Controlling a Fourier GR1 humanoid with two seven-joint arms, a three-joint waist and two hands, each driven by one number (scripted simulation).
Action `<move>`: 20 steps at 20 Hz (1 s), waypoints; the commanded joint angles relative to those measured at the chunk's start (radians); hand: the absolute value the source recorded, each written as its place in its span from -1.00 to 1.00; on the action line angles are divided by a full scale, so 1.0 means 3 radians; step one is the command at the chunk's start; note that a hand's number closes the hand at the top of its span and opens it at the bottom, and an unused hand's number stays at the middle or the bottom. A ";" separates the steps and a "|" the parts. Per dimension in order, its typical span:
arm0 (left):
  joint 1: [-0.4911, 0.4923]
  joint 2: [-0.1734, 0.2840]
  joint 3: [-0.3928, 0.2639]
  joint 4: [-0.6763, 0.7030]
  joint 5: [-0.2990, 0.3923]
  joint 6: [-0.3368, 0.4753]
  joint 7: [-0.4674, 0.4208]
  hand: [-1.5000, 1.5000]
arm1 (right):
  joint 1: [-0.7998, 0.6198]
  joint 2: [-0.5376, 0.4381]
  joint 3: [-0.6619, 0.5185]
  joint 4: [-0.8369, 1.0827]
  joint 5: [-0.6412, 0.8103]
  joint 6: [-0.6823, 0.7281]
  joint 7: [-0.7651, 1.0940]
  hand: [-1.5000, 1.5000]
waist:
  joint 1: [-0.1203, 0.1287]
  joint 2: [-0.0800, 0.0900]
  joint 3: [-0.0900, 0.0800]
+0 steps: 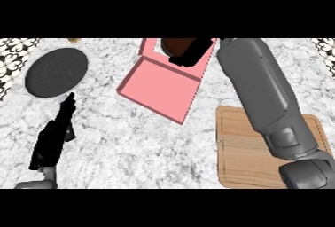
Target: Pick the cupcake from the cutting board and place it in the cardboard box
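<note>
A dark round plate (56,72) was seen lying on the marbled grey-white counter (150,146) at far left, and patterned tiling (13,57) was visible beyond it.

One head view, steeply down on the counter (163,146); forearms enter below.

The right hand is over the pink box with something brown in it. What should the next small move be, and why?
Probably keep hold of the cupcake, bring it back over the near compartment and lower it there. The right hand is curled round the brown cupcake above the far compartment of the pink box, and the cutting board is already bare, so carrying it back and lowering it seem left before the release.
</note>
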 commanded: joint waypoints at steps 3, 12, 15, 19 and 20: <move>0.0136 -0.0025 -0.0029 -0.0116 0.0015 -0.0045 -0.0047 0.00 | -0.0247 0.0172 0.0064 0.0714 0.0167 -0.0171 -0.0048 1.00 | 0.0055 0.0017 0.0001; -0.0074 -0.0036 -0.0130 -0.0066 -0.0102 -0.0061 0.0028 0.00 | -0.0518 0.0340 0.0360 0.1535 -0.0115 -0.0688 0.0252 -1.00 | 0.0176 0.0050 -0.0001; -0.0042 -0.0101 -0.0150 0.0076 -0.0094 -0.0054 -0.0126 0.00 | -0.0429 0.0341 0.0507 0.1686 -0.0228 -0.0844 0.0146 -1.00 | 0.0208 0.0059 -0.0002; -0.0268 -0.0116 -0.0134 0.0255 -0.0115 -0.0038 -0.0092 0.00 | -0.0425 0.0341 0.0499 0.1742 -0.0522 -0.0941 0.0014 -1.00 | 0.0260 0.0088 -0.0002; -0.0229 0.0029 -0.0011 0.0037 0.0049 -0.0196 0.0017 0.00 | -0.0426 0.0341 0.0477 0.1671 -0.0665 -0.0986 0.0043 -1.00 | 0.0276 0.0059 0.0000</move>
